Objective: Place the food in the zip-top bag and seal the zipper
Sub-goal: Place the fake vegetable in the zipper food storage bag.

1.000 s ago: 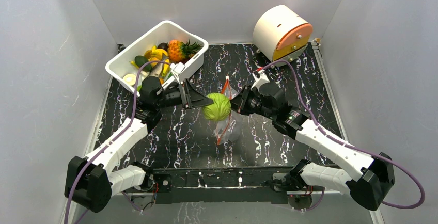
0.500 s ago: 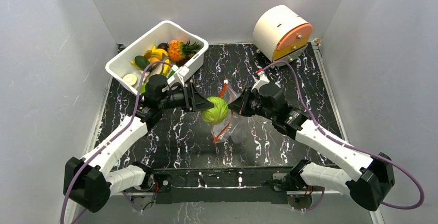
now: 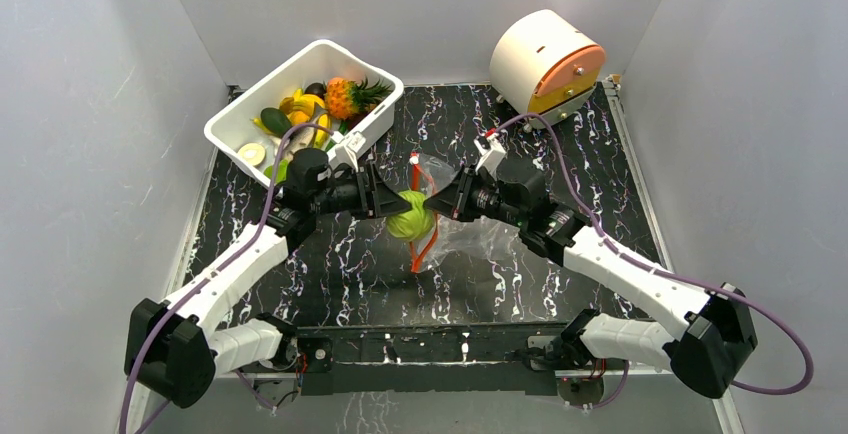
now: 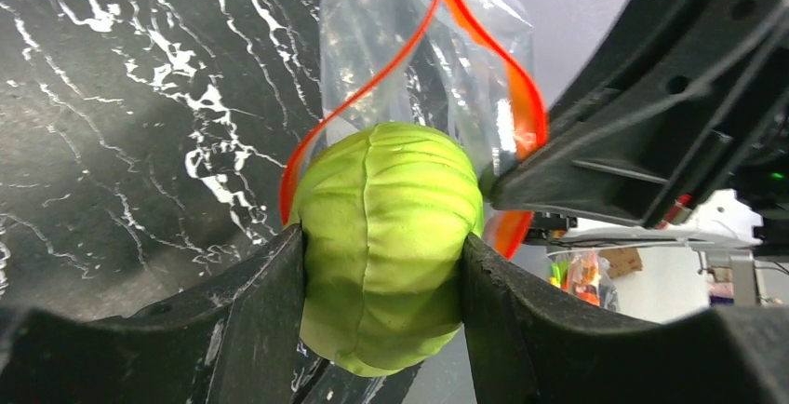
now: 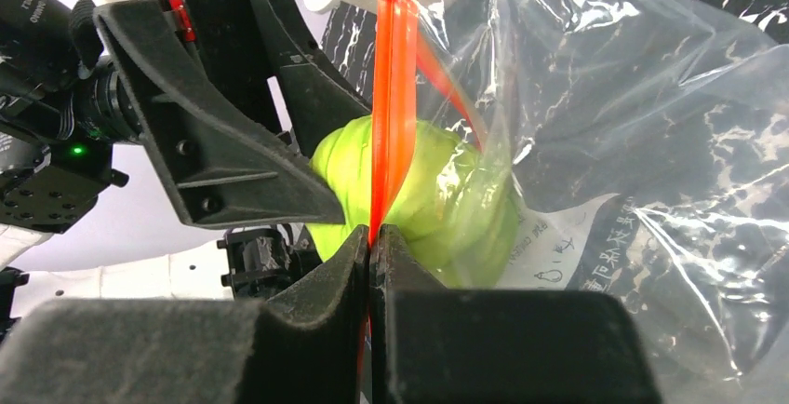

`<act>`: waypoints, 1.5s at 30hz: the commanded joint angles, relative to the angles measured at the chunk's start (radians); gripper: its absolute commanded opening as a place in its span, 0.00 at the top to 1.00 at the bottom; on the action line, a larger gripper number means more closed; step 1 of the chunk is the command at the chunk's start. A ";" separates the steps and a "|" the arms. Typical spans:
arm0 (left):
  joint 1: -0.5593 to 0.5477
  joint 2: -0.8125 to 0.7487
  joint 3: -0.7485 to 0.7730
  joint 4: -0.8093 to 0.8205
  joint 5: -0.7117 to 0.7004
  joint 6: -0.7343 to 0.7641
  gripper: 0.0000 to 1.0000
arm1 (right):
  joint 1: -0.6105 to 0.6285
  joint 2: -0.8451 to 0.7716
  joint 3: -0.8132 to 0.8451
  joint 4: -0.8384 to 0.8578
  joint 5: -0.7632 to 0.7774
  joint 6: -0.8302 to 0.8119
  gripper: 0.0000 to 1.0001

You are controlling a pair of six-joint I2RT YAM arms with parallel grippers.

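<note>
1. The light-green round toy cabbage [image 3: 412,218] is clamped between the two black fingers of the left gripper [image 4: 381,257]. Its underside is visible just above the bottom of the left wrist view.
2. It sits at the mouth of the crinkly transparent zip-top bag [image 5: 633,143], with the thin red-orange zipper strip [image 5: 386,97] looping round both its sides. Film veils its far half, so how deep it has gone in is hard to judge.
3. The right gripper [image 5: 372,241] is pinched tight on that strip, holding the bag up.
4. From above, the bag's lower body nearly vanishes against the black white-veined marble surface [image 3: 330,264].
5. The left arm hides part of the white rectangular tub [image 3: 380,84], where a toy pineapple [image 3: 345,97] and yellow bananas [image 3: 305,106] lie.
6. A white drum with an orange face [image 3: 545,59] stands back right. Pale grey walls [image 3: 90,104] close the space in.
</note>
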 commanded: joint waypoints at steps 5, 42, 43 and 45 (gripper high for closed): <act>-0.006 -0.067 -0.122 0.293 0.096 -0.127 0.71 | 0.003 0.008 0.031 0.132 -0.060 0.002 1.00; -0.007 -0.028 -0.089 0.176 -0.091 -0.197 0.72 | 0.012 0.128 -0.045 0.418 -0.356 0.030 1.00; -0.007 -0.036 -0.078 0.139 -0.133 -0.197 0.73 | 0.013 0.137 -0.049 0.453 -0.374 0.068 1.00; -0.007 -0.070 -0.022 -0.045 -0.285 -0.238 0.72 | 0.017 0.142 -0.038 0.455 -0.377 0.064 1.00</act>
